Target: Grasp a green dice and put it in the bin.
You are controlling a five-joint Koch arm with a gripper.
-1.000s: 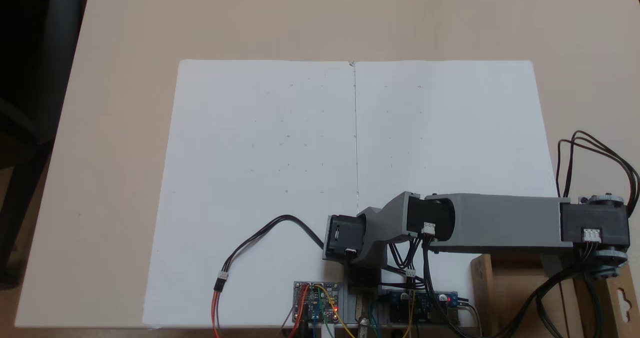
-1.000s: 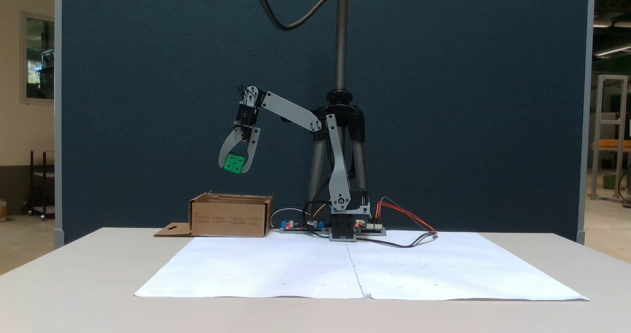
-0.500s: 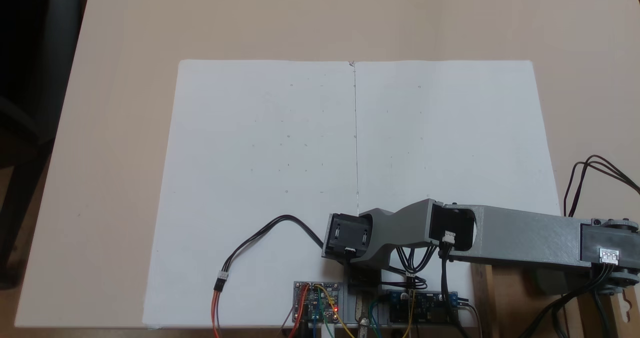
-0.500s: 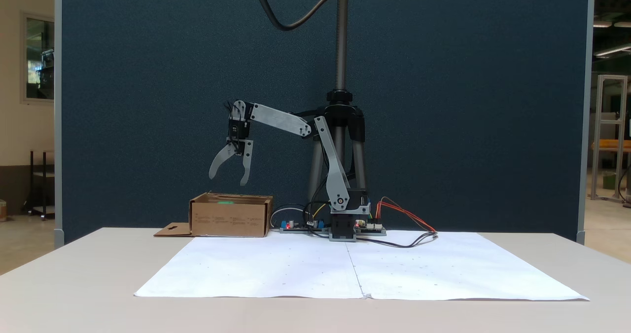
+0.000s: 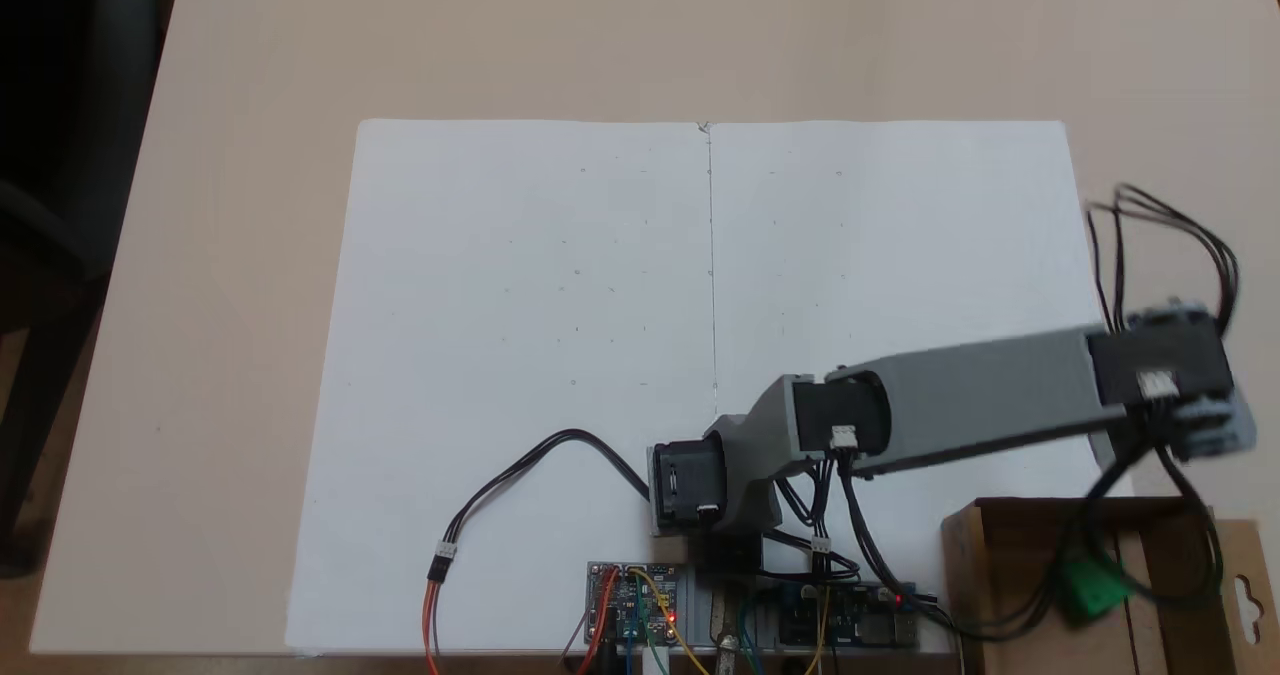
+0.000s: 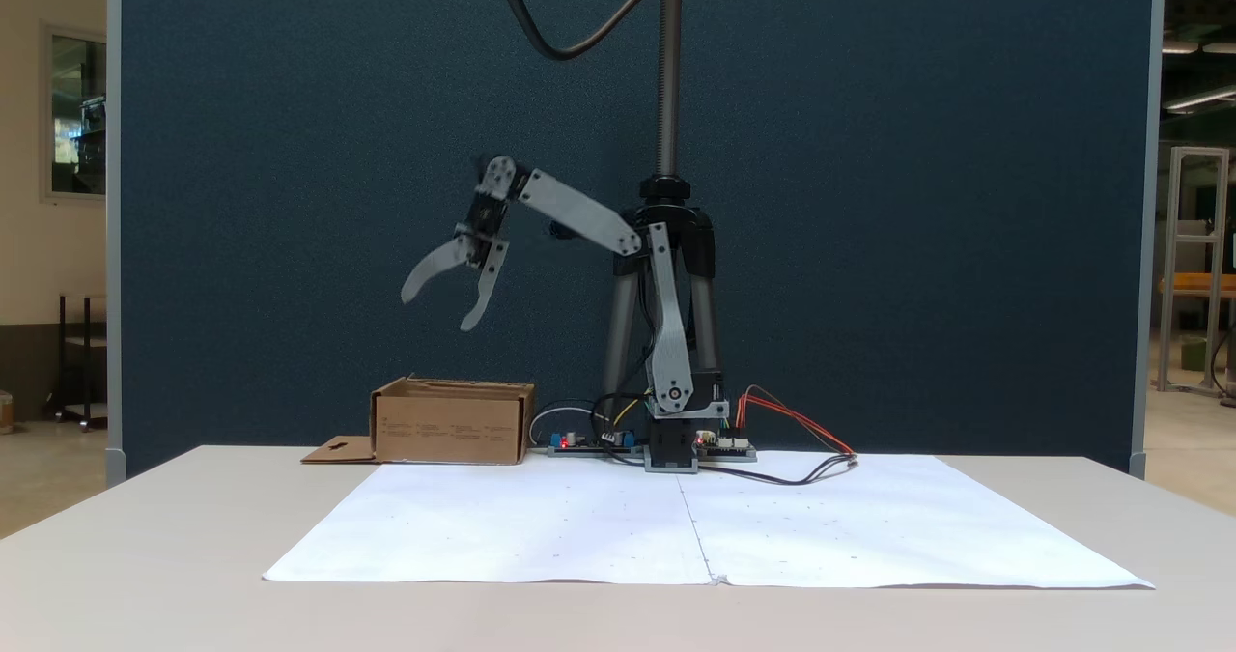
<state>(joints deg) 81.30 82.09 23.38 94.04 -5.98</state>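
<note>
Now, seen from above in a fixed view, the green dice (image 5: pixel 1098 587) lies inside the bin (image 5: pixel 1018 521), behind dangling cables, where a moment ago the arm covered the box; the drop looks done. From the front, in a fixed view, the gripper (image 6: pixel 436 306) has lifted and tilted away from the bin (image 6: pixel 452 428), jaws spread and empty. That view hides the bin's inside, so it cannot confirm the dice.

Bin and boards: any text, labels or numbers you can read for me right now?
None legible.
Bin: rows of small dark print on its front wall, too small to read.
Circuit boards by the arm's base: any markings are too blurred to read.
Paper sheets: faint dots, no words.
</note>
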